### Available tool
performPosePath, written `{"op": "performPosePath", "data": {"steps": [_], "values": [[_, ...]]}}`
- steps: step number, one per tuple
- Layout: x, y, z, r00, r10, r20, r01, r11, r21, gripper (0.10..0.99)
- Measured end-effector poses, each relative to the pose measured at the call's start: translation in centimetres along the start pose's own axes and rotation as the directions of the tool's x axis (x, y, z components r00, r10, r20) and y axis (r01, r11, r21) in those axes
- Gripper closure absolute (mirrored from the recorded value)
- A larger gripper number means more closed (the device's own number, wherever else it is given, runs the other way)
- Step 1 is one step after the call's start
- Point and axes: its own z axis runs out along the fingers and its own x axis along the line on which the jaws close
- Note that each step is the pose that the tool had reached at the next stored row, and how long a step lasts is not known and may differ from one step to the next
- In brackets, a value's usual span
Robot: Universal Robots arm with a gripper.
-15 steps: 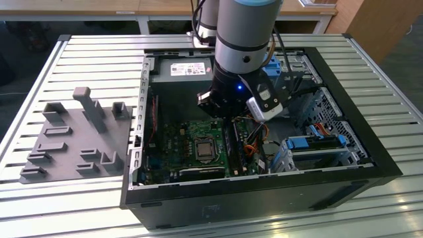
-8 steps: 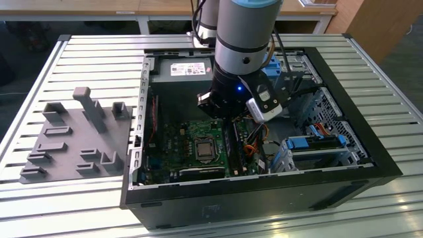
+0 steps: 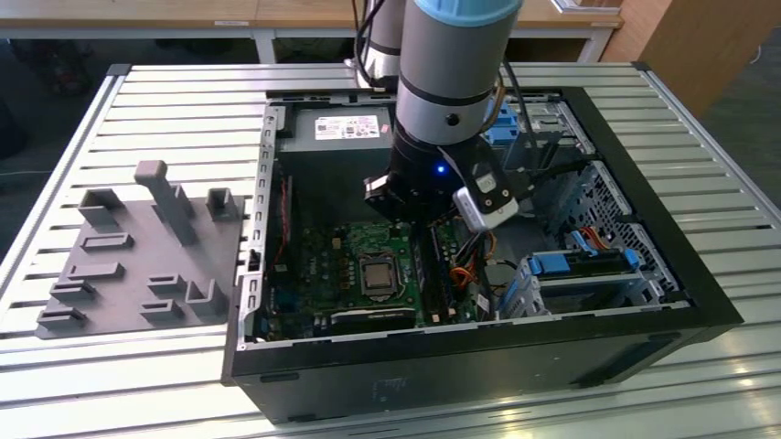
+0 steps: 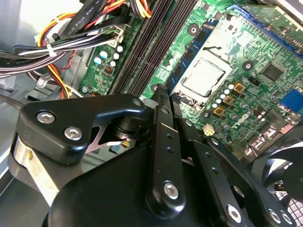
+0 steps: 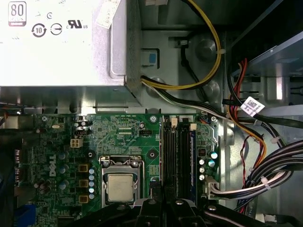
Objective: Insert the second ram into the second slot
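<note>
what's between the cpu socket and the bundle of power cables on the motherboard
The row of memory slots lies between the CPU socket and the cable bundle in the first wrist view; a line of small capacitors stands just beyond the slots.

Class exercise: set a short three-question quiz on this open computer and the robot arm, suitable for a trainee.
1. True or false: the computer case lies open, with its motherboard exposed.
2. In the first wrist view, the hand is nearest to: A the memory slots; B the silver power supply; C the yellow cable.
3. Fill in: the grey fixture block lies on the exterior view's ____ of the case.

Key: 1 true; 2 A; 3 left.
</note>
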Motion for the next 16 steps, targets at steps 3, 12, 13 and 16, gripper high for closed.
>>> {"op": "performPosePath", "data": {"steps": [3,12,13,16], "values": [[-0.01,0.00,0.09,1.0000,0.000,-0.0002,0.000,1.0000,0.003,0.949],[-0.01,-0.07,0.88,1.0000,0.000,-0.0016,0.000,1.0000,0.008,0.949],[-0.01,-0.08,0.94,1.0000,0.000,-0.0017,0.000,1.0000,0.008,0.949],[-0.01,-0.08,0.98,1.0000,0.000,-0.0018,0.000,1.0000,0.008,0.949]]}}
